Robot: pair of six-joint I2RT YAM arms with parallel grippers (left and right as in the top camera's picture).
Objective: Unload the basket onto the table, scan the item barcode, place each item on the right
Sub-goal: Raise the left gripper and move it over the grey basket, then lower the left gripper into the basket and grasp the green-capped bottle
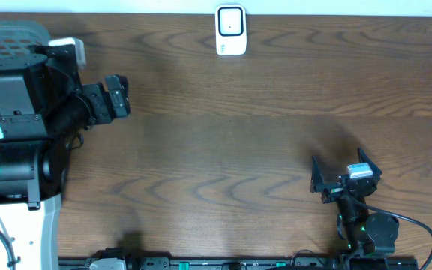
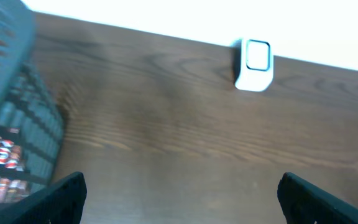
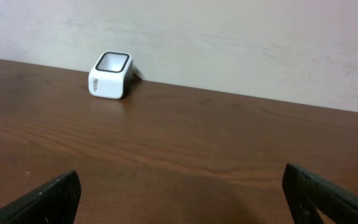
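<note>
Fingers on both arms stand spread wide with nothing between them. The left gripper [image 1: 117, 96] hovers over the brown wooden table [image 1: 223, 150] just beside the grey plastic mesh basket [image 1: 13, 34] at the left end. The right gripper [image 1: 341, 169] sits near the front right. The small white box-shaped barcode scanner [image 1: 231, 30] stands at the table's far edge, near the middle, well apart from both. Blurred red-and-white packets [image 2: 2, 154] show through the basket's mesh; what they are cannot be told.
</note>
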